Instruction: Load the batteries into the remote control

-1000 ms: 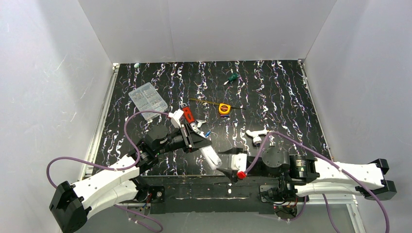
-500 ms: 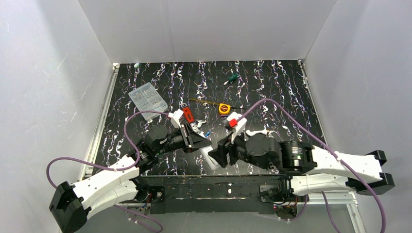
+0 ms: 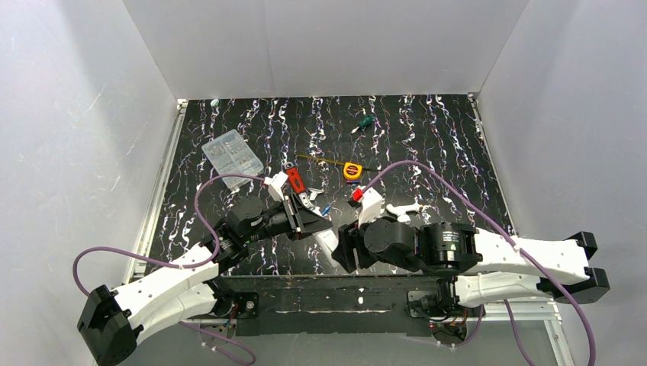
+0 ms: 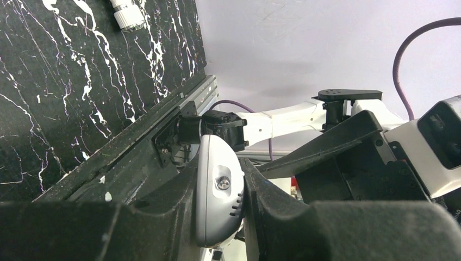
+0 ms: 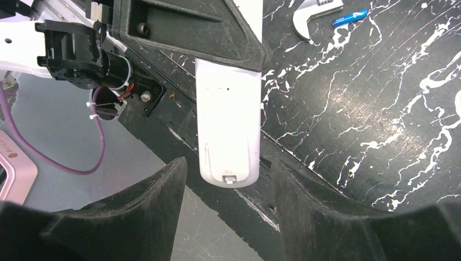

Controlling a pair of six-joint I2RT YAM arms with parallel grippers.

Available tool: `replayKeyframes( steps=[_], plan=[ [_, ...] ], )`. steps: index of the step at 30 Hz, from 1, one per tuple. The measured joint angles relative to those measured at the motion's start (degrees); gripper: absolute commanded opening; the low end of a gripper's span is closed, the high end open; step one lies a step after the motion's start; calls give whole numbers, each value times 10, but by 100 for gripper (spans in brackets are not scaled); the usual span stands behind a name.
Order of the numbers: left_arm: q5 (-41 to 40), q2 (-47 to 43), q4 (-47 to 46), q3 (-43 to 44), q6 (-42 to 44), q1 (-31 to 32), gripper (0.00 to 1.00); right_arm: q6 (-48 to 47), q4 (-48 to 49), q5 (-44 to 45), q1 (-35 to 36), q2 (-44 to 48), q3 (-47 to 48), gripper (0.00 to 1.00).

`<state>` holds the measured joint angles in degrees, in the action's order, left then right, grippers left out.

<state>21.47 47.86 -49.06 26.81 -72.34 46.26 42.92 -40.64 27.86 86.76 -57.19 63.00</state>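
The left gripper (image 3: 313, 223) pinched the remote (image 5: 228, 119) by one end (plain back toward the right wrist camera). Its long axis slanted toward the table's (image 5: 380, 98) near edge, with the free end between the spread right gripper (image 5: 228, 169). A battery (image 5: 350, 18) lay beside the wrench (image 5: 314, 11).

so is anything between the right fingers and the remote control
Nothing visible. The remote control, clamped in the left fingers, points its free end into the open gap between the right fingers, and no object sits between them.
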Motion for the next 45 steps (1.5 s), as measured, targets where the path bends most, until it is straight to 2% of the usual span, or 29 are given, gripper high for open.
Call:
replayKeyframes(
  steps=[8,15,24,36,45],
  plan=[
    [0,0,0,0,-3,0,0,6,0,-10,0,-23,0,64],
    [0,0,-1,-2,-3,0,0,4,0,-7,0,-25,0,56],
    [0,0,-2,-2,-3,0,0,2,0,-1,0,-26,-1,56],
    [-2,0,-2,-10,-4,0,0,-9,0,2,0,-43,-1,44],
    [-3,-1,-4,-10,-3,0,0,-11,0,2,0,-42,-1,40]
  ],
)
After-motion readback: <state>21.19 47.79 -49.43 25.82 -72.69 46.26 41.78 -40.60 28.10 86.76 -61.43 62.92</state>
